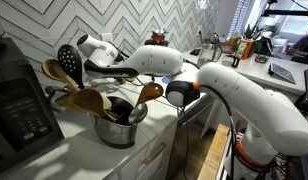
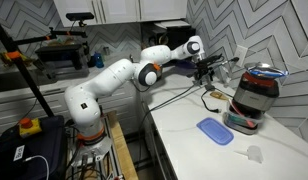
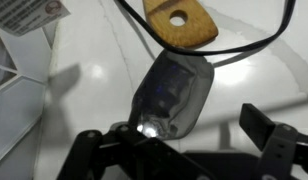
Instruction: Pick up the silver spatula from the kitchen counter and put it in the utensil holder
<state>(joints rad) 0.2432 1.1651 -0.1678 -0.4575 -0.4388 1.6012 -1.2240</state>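
— Where is the silver spatula?

— The silver spatula (image 3: pixel 174 95) lies flat on the white surface (image 3: pixel 89 90), shiny rounded face up in the wrist view.

— And your fingers?

— My fingers (image 3: pixel 266 132) are spread as wide as they go, one on each side of the spatula's near end. They grip nothing.

— What lies around the spatula?

— Just past its far end is a wooden handle (image 3: pixel 199 30) with a hole through it. A black cable (image 3: pixel 249 52) runs across the surface at that same far end.

— And the utensil holder?

— The utensil holder (image 1: pixel 119 132), a squat pot of shiny metal, shows in an exterior view with wooden spoons (image 1: pixel 89 100) leaning out of it. The spatula is hidden in that view, so I cannot tell how far from the spatula the holder stands.
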